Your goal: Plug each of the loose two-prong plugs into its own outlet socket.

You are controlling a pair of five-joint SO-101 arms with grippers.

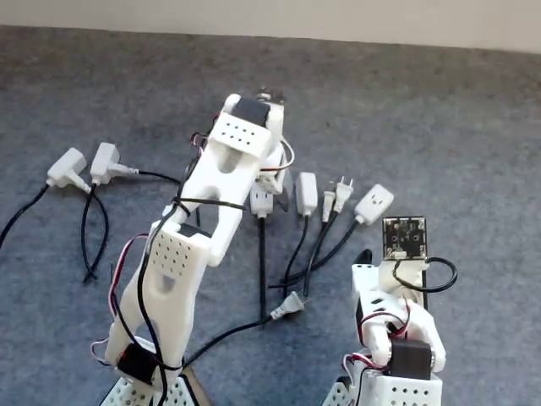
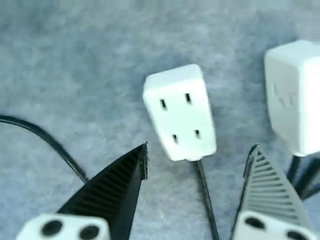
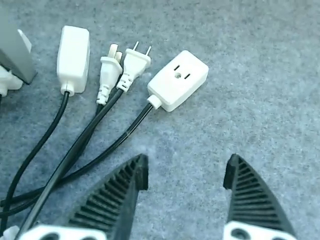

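At the far left of the grey desk (image 1: 473,110), a white socket (image 1: 66,167) and its twin (image 1: 105,161) lie side by side, trailing black cords. Toward the middle, the left pincer (image 2: 200,146) hangs spread wide just above a double socket (image 2: 180,112), whose slotted face looks up between the fingertips without touching them. Just beside it lies a slim socket block (image 1: 306,193), then two loose plugs (image 3: 135,60) close together with prongs pointing away from the arms, then a single socket (image 3: 177,80). A lone plug (image 1: 292,304) rests nearer the arm bases, apart from the sockets. At the right, the right pincer (image 3: 187,157) hovers open over bare desk, empty, short of the single socket.
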